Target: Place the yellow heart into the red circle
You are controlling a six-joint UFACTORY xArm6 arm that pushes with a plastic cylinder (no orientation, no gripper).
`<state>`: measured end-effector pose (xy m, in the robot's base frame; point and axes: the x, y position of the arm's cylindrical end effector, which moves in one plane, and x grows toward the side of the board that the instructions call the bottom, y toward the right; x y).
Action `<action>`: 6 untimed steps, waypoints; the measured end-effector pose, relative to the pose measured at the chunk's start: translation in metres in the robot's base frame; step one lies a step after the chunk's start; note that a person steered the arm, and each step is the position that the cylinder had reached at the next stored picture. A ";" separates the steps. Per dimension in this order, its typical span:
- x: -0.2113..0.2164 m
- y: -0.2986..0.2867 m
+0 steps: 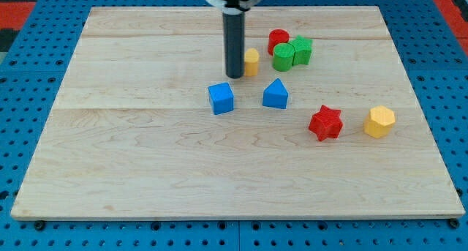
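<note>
The yellow heart [251, 61] stands on the wooden board, partly hidden by my rod on its left side. My tip [234, 76] rests on the board touching or almost touching the heart's left edge. The red circle [277, 39] is a red cylinder up and to the right of the heart, a short gap away, with its lower right part hidden behind the green blocks.
A green cylinder [283, 57] and a green block [301, 50] crowd the red circle's lower right. A blue cube [221, 98] and a blue block [275, 94] lie below my tip. A red star [325, 123] and a yellow hexagon [379, 122] sit at the right.
</note>
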<state>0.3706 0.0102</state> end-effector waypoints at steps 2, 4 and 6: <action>-0.004 0.024; -0.016 0.022; -0.024 0.018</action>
<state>0.3470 0.0286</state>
